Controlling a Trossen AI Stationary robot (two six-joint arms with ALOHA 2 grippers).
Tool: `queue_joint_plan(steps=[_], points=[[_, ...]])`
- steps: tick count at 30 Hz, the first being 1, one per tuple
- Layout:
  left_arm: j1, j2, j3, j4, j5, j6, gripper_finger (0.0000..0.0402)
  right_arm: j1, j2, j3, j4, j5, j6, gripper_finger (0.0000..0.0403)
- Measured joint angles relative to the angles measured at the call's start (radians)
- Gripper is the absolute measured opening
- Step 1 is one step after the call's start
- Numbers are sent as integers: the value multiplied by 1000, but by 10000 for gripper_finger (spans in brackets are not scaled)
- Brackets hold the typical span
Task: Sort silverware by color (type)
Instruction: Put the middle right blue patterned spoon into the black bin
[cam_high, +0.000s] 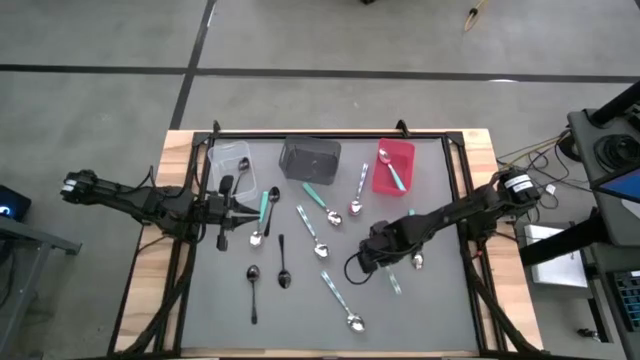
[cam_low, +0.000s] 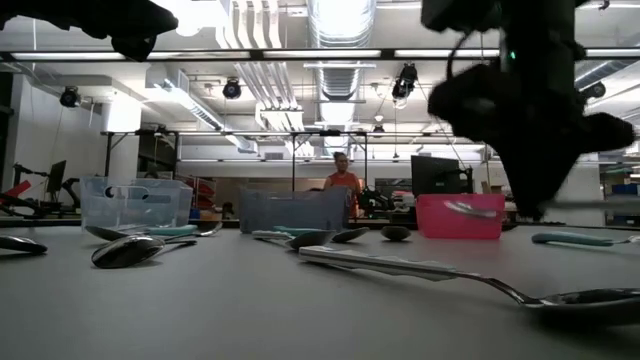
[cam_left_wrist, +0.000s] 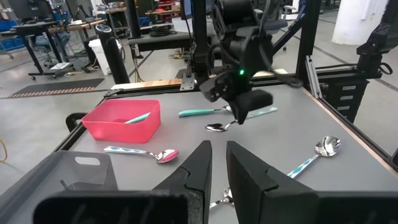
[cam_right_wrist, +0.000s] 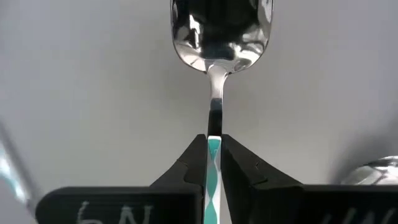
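Observation:
Teal-handled and black spoons lie scattered flat on the grey mat (cam_high: 300, 300). My right gripper (cam_high: 368, 262) hangs over the mat's middle right, shut on a teal-handled spoon (cam_right_wrist: 219, 37). The same spoon shows under that gripper in the left wrist view (cam_left_wrist: 216, 127). My left gripper (cam_left_wrist: 219, 168) waits above the mat's left side near the clear bin (cam_high: 230, 160), fingers together with nothing between them. One teal-handled spoon (cam_high: 397, 178) lies in the red bin (cam_high: 393, 150). My right gripper pinches the spoon's teal handle (cam_right_wrist: 214, 149) between its two fingers, close to where it joins the silver neck. The fingers come from above, pointing steeply down, across the spoon. The spoon lies roughly level, its bowl (cam_right_wrist: 221, 31) sticking out past the fingertips, apparently just clear of the mat.
A dark grey bin (cam_high: 309, 158) stands between the clear and red bins along the far edge. Three black spoons (cam_high: 284, 265) lie left of centre, a teal-handled spoon (cam_high: 417, 262) lies beside my right gripper, and a teal-handled spoon (cam_high: 340, 295) lies near the front.

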Motion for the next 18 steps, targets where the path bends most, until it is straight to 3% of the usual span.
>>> queue_joint_plan(steps=[9,18], points=[[0,0,0,29,0,14,31,-76,-2,267,-146,133,-262,19],[0,-7,0,47,0,27,31,-261,79,505,-210,147,-593,18]])
